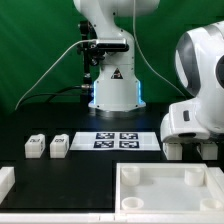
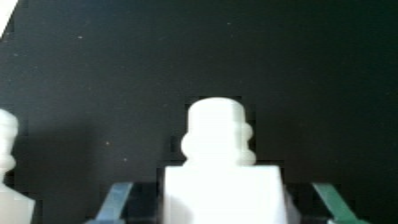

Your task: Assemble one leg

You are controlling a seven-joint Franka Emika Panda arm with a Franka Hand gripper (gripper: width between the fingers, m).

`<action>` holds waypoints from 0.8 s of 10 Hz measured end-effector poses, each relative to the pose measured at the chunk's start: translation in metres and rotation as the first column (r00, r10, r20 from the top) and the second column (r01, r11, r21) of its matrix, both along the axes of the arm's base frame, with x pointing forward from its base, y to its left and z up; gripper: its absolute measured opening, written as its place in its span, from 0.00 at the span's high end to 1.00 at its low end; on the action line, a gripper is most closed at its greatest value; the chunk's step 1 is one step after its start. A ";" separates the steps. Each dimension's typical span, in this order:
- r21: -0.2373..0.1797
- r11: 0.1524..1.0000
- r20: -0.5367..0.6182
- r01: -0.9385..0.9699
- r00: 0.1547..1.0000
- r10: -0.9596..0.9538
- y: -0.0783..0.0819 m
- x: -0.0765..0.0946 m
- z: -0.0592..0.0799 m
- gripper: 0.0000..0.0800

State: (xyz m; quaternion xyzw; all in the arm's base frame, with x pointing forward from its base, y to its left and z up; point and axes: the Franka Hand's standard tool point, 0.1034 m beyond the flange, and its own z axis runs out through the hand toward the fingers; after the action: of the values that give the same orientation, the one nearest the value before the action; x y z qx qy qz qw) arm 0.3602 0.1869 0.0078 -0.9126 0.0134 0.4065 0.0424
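In the wrist view a white leg [image 2: 217, 150] with a rounded, stepped tip lies between my fingers, pointing away from the camera over the black table. My gripper [image 2: 224, 206] is closed on the leg: both green-grey fingers [image 2: 121, 200] grip the leg's sides. Part of another white leg [image 2: 7, 140] shows at the picture's edge. In the exterior view the arm's white hand [image 1: 190, 120] hangs low over the table at the right and hides part of this leg. Two more legs [image 1: 35, 147] [image 1: 60, 146] stand at the left.
The marker board [image 1: 118, 140] lies at the table's middle, in front of the robot base. A large white tray-like piece with raised rims [image 1: 165, 172] sits at the front right. Another white part [image 1: 5, 180] sits at the front left edge.
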 end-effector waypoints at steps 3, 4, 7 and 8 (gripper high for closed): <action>0.000 1.000 0.000 0.000 1.000 0.000 0.000 0.000 0.000 0.64; 0.000 1.000 0.000 0.000 1.000 0.000 0.000 0.000 0.000 0.64; 0.000 1.000 0.000 0.000 1.000 0.000 0.000 0.000 0.000 0.63; 0.011 1.000 0.008 -0.008 1.000 0.008 -0.003 0.005 0.002 0.63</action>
State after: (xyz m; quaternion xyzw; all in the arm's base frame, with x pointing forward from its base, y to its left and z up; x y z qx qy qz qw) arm 0.3655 0.1844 0.0102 -0.9140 0.0071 0.4030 0.0458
